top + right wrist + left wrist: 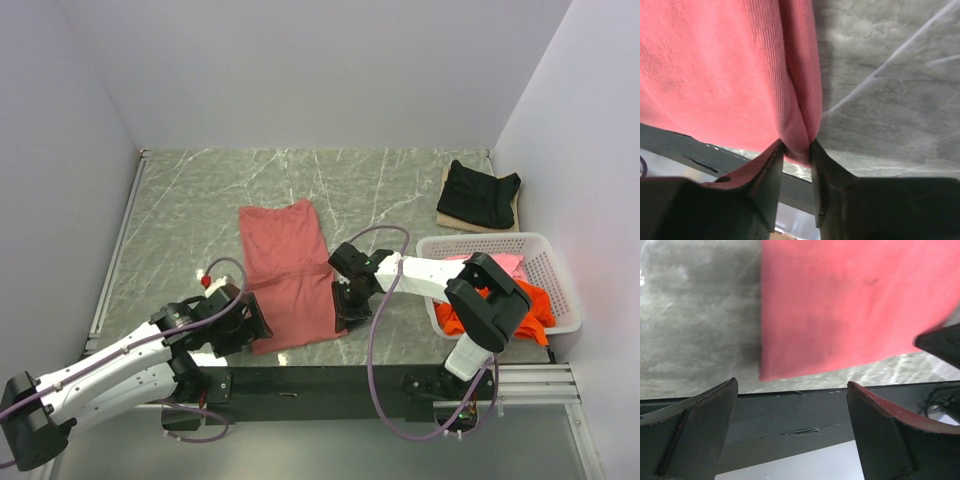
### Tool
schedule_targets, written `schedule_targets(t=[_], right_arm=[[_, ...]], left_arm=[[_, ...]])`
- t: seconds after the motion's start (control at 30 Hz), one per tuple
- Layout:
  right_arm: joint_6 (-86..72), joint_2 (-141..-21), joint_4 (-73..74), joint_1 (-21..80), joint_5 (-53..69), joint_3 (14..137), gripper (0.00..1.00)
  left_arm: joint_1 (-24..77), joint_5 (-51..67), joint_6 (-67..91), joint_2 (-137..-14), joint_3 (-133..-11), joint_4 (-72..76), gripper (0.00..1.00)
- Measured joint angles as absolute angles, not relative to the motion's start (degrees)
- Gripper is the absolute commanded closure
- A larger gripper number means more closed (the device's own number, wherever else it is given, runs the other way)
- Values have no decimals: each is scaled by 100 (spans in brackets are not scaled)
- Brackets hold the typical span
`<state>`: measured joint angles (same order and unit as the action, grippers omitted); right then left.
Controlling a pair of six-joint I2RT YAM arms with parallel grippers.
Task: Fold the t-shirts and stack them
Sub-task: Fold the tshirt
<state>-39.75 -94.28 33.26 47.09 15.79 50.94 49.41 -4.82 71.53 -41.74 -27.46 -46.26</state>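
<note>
Top view, brick-red t-shirt (290,275): lying on the worktop (190,220) as a long narrow strip. Its near end is sitting between the two grippers and the rest is stretching away ahead of them.
Top view, left gripper (255,322): hovering just beside the strip's near left corner.
Top view, right gripper (350,305): sitting on the strip's near right corner.
Top view, black t-shirt (480,195): resting folded on a tan layer (448,216), well ahead of the right gripper and off to its right. I cannot tell what the tan layer is.
Top view, basket (470,240): standing to the right of the right gripper, holding the orange t-shirt (535,305) and pink t-shirt (510,262), both crumpled.
Left wrist view: the left gripper (792,385) is standing wide open and holding nothing. The brick-red t-shirt's (855,305) corner is lying just ahead of the fingertips, apart from them.
Right wrist view: the right gripper (796,147) is clenching a doubled edge of the brick-red t-shirt (725,65), with the cloth bunching between both fingers.
Progress: the black t-shirt is looking finished. The brick-red one is looking partly folded, probably awaiting a crosswise fold and stacking. The orange and pink ones are waiting untouched.
</note>
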Motion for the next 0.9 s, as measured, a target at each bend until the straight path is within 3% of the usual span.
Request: schedule_targets(t=[0.23,0.47,0.63,0.9], right_arm=[[-4051,-9437,3212,4709,1767,5000,71],[-4110,-9430,3118,4711,1892,4943,72],[-4108,-9430,3107,4711,1900,4939,72],[-4106,-9430,3107,4713,1905,4939,73]], left_arm=[[4941,-259,7275,-4198,-2290,-4630,14],[4941,-270,7284,-4580,-2276,-4530,34],[4941,-283,7314,-4864,-2318,-4480,40],[4941,-287,7321,-5092,-2340,-4364,61]])
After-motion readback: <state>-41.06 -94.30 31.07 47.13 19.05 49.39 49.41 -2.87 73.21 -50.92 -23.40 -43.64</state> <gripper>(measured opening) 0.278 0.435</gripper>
